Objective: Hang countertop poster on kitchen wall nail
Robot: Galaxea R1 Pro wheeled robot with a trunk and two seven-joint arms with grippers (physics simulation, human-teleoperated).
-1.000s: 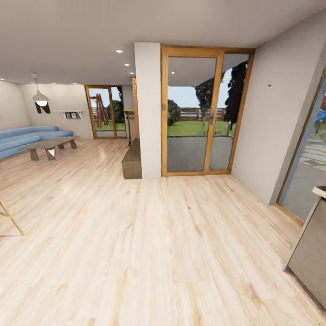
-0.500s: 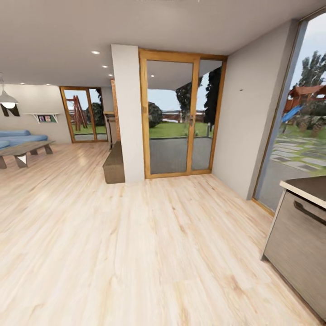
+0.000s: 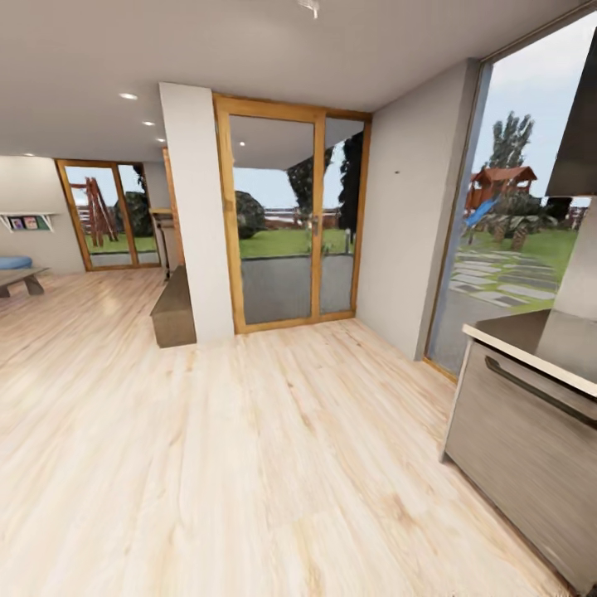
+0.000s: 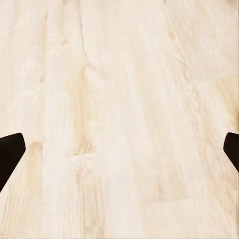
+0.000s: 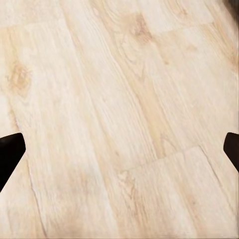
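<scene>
The poster is nowhere in sight; both grippers' jaws are hanging wide over the pale wooden plank floor (image 4: 119,99), holding nothing. The glossy dark kitchen counter (image 3: 531,336) is edging in at the right — more than before, the camera having swung right — and swinging too close risks clipping its cabinet corner. A tiny dark wall nail (image 3: 397,172) is dotting the grey wall.

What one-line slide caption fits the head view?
Glazed wooden door ahead, nail on grey wall, kitchen countertop at right.
</scene>
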